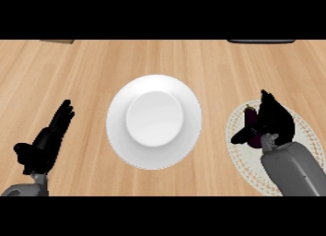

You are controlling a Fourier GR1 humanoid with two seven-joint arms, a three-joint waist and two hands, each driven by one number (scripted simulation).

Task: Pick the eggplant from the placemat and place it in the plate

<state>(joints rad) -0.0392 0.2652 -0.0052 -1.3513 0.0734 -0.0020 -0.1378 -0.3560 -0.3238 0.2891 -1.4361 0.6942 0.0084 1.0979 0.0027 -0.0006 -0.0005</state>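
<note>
While on the placemat (308, 138), the eggplant (250, 120) lies under the right hand (274, 120).

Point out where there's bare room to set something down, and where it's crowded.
The white plate is bare. Open wood lies between the plate and the resting left hand, and along the far counter. The placemat is crowded: the right hand covers the eggplant there.

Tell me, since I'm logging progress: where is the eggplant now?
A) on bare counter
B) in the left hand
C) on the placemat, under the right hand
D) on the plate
C: the eggplant lies on the placemat with the right hand over it; the plate holds nothing, and the left hand rests open.
</note>
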